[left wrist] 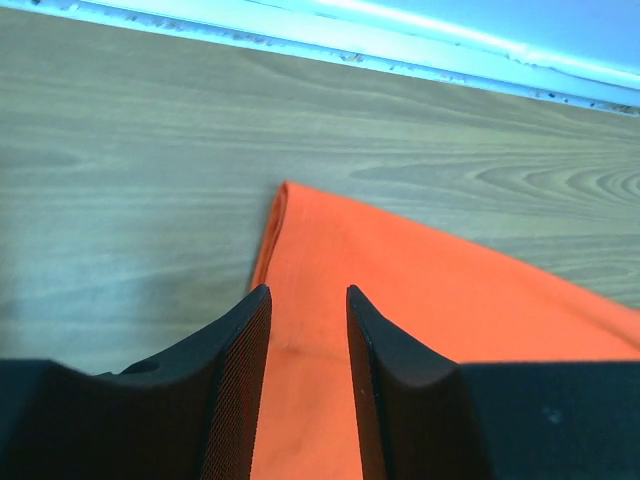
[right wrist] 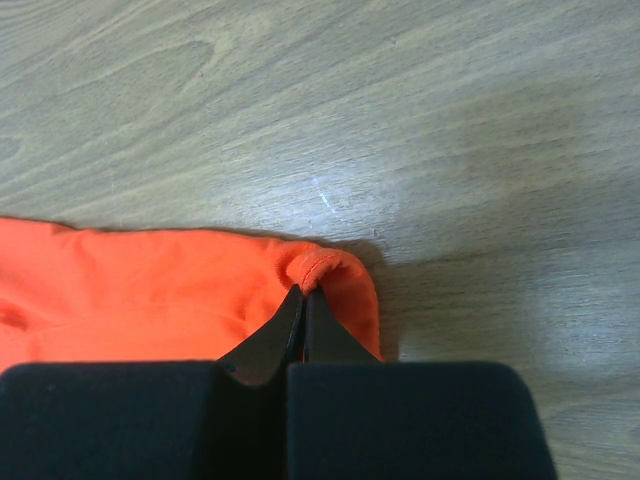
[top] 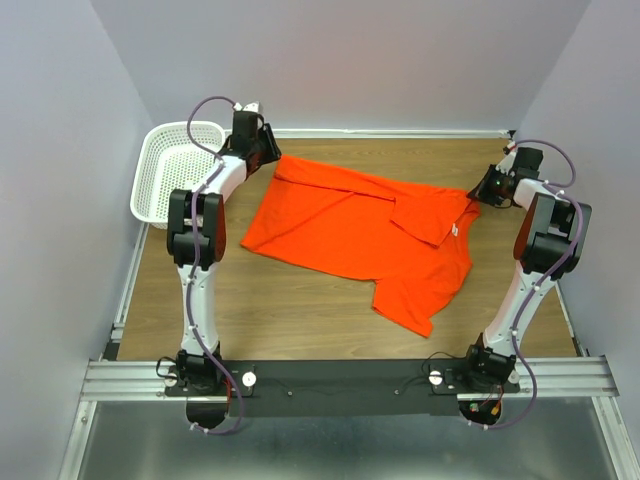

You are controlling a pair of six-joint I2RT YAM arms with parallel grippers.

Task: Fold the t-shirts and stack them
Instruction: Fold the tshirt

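One orange-red t-shirt (top: 350,225) lies loosely spread across much of the desk (top: 300,320), wrinkled. A sleeve is folded over near its right edge, and another points toward the near side. A small white tag (top: 455,230) shows by the right edge.

The shirt's far-left corner ends under the left gripper (top: 258,150). In the left wrist view the jaws stand a narrow way apart just above the folded edge of the cloth, with fabric showing in the gap and nothing pinched. The shirt's right edge reaches the right gripper (right wrist: 303,296). There the jaws are pressed together on a small raised bump of the hem.

Bare wood runs in a broad band between the shirt's near edge and the arm bases. A thinner band lies between its far edge and the back wall. Past the hem on the right there is open desk before the right wall.

On the left, room is tighter. A white perforated basket (top: 160,190) sits in the far-left corner against the left wall, its right rim just beside the left gripper. Walls close the desk on the left, far and right sides.

Count: one t-shirt, one basket, two arms, two grippers.
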